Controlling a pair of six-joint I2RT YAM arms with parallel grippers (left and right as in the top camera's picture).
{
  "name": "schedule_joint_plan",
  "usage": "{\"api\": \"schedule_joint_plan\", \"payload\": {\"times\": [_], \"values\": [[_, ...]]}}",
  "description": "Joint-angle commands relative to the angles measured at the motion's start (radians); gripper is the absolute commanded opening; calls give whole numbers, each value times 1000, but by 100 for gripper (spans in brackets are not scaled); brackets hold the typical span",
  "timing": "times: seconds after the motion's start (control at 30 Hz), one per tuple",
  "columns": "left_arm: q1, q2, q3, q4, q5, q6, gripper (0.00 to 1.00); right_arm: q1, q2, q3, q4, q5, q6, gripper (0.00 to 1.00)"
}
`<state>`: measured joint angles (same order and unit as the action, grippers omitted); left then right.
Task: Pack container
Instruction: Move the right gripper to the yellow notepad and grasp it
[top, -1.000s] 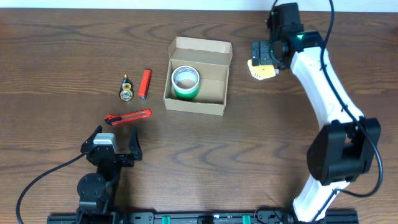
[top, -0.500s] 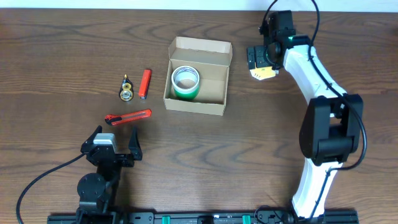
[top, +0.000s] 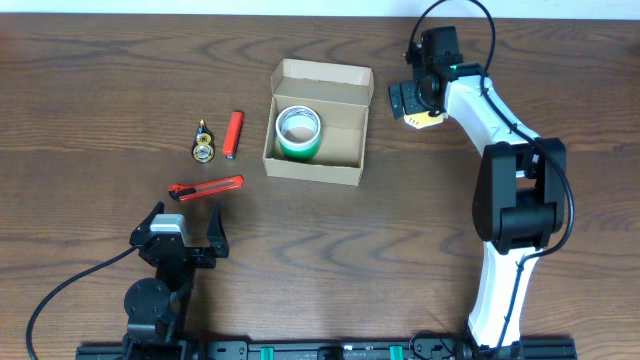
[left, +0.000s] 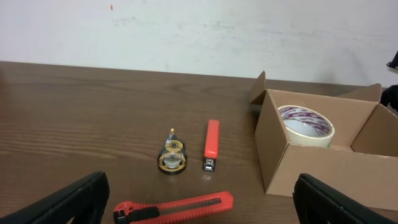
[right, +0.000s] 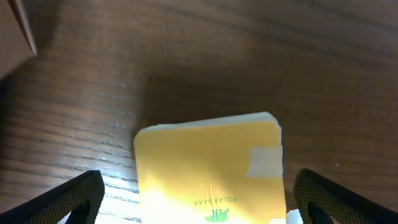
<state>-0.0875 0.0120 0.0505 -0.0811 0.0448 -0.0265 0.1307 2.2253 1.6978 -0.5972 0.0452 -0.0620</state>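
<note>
R gripper (top: 412, 100) spread wide over yellow pad (right: 208, 168), gripping nothing; pad's lower edge cut off in wrist view, half-hidden overhead; L gripper (top: 185, 228) wide open, empty; container (top: 310, 170) mid-table, tape roll (top: 298, 131) inside.

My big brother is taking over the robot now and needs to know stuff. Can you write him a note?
Left gripper: open, empty, raised near the red cutter.
Right gripper: open, empty, over the yellow note pad, just right of the container.
Done: the tape roll sits inside the open container.
Left: pack the note pad, cutter, red stapler and small round dispenser, all on the table.
</note>
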Motion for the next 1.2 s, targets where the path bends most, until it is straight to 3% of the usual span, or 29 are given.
{"api": "schedule_joint_plan", "payload": {"times": [0.0, 1.0, 1.17], "values": [[4, -7, -37, -11, -12, -3, 95, 7, 40, -8, -13, 6, -14, 99], [4, -7, -37, -11, -12, -3, 95, -17, 85, -8, -60, -13, 73, 99], [4, -7, -37, -11, -12, -3, 95, -17, 85, -8, -58, -12, 77, 88]]}}
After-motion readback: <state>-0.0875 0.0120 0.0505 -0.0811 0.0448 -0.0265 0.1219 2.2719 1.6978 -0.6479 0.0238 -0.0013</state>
